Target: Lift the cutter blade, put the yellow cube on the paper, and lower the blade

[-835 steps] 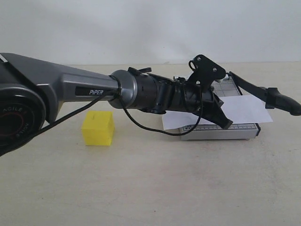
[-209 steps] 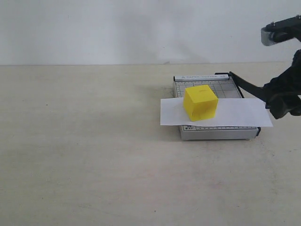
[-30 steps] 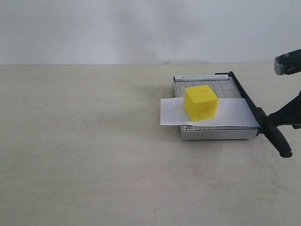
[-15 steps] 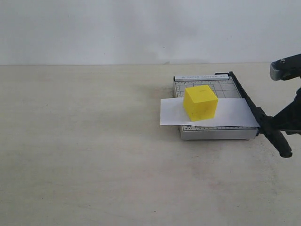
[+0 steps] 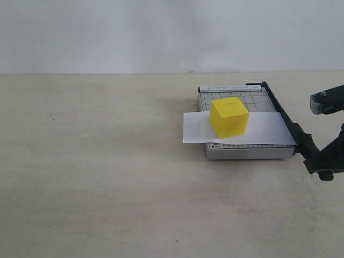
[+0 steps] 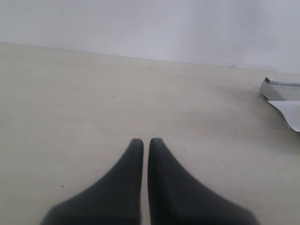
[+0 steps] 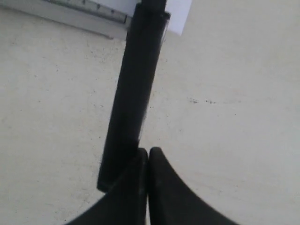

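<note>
Yellow cube (image 5: 229, 117) is seen resting on the paper (image 5: 266, 133) across the cutter base (image 5: 244, 152); the blade (image 5: 280, 115) lies lowered along its right edge, so every step seems done. The handle end (image 7: 133, 93) is partly hidden by the right gripper (image 7: 148, 151), jaws pressed together, empty. The left gripper (image 6: 146, 140), likewise closed, is absent from the wide view.

Soft, even, bright light, faint shadows, slight grain, dark fingertips (image 6: 133, 154) blurry in 2 wrist views
</note>
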Controlling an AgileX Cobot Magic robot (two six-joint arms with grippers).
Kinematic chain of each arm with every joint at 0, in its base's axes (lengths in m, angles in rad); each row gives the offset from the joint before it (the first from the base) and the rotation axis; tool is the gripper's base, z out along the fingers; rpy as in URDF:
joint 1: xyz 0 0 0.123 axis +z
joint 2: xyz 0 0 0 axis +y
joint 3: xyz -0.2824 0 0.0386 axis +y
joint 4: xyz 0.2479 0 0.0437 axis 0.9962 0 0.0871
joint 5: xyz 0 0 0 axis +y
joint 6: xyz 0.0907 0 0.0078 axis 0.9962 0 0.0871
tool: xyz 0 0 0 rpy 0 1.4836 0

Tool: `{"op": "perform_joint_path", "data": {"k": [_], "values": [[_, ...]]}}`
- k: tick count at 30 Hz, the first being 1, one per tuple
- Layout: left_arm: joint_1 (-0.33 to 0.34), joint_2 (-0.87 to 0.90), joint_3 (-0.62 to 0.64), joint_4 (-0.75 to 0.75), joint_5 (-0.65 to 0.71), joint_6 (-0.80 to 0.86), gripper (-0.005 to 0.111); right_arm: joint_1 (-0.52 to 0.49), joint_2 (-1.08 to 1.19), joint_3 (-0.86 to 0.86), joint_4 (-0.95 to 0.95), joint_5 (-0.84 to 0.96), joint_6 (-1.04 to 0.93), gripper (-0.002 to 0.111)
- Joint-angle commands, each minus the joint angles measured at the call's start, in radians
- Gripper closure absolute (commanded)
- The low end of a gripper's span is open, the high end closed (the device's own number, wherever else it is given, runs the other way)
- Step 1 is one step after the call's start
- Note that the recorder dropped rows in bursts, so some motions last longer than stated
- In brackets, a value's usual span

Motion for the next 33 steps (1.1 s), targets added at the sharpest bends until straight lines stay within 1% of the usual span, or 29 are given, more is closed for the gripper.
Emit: {"op": "perform_joint_path", "data": {"k": [1, 4, 8, 10, 14, 16, 19, 23, 27, 29, 33], "values": [[0.003, -0.004, -0.001, -0.007, -0.01, 0.009, 0.102, 0.002, -0.085, 0.004, 0.023, -0.032, -0.006, 0.108], [0.003, -0.004, -0.001, -0.007, -0.01, 0.009, 0.102, 0.002, -0.132, -0.016, 0.023, -0.017, -0.006, 0.108], [0.003, -0.004, -0.001, -0.007, -0.01, 0.009, 0.102, 0.002, -0.128, -0.026, 0.023, -0.005, -0.006, 0.108], [0.003, -0.004, -0.001, -0.007, -0.01, 0.009, 0.102, 0.002, -0.104, -0.026, 0.026, -0.005, -0.006, 0.108], [0.003, -0.004, -0.001, -0.007, -0.01, 0.009, 0.102, 0.002, 0.001, -0.026, 0.094, -0.007, -0.057, 0.108], [0.003, -0.004, -0.001, -0.007, -0.01, 0.009, 0.102, 0.002, 0.05, -0.026, 0.094, -0.007, -0.062, 0.108], [0.003, -0.004, -0.001, -0.007, -0.01, 0.009, 0.102, 0.002, 0.065, -0.026, 0.094, -0.012, -0.062, 0.108], [0.003, -0.004, -0.001, -0.007, -0.01, 0.009, 0.102, 0.002, 0.038, -0.026, 0.084, -0.019, -0.062, 0.108], [0.003, -0.004, -0.001, -0.007, -0.01, 0.009, 0.102, 0.002, -0.105, -0.033, 0.084, -0.079, -0.062, 0.108], [0.003, -0.004, -0.001, -0.007, -0.01, 0.009, 0.102, 0.002, -0.142, -0.055, 0.084, -0.058, -0.062, 0.108], [0.003, -0.004, -0.001, -0.007, -0.01, 0.009, 0.102, 0.002, -0.124, -0.069, 0.084, -0.024, -0.062, 0.108]]}}
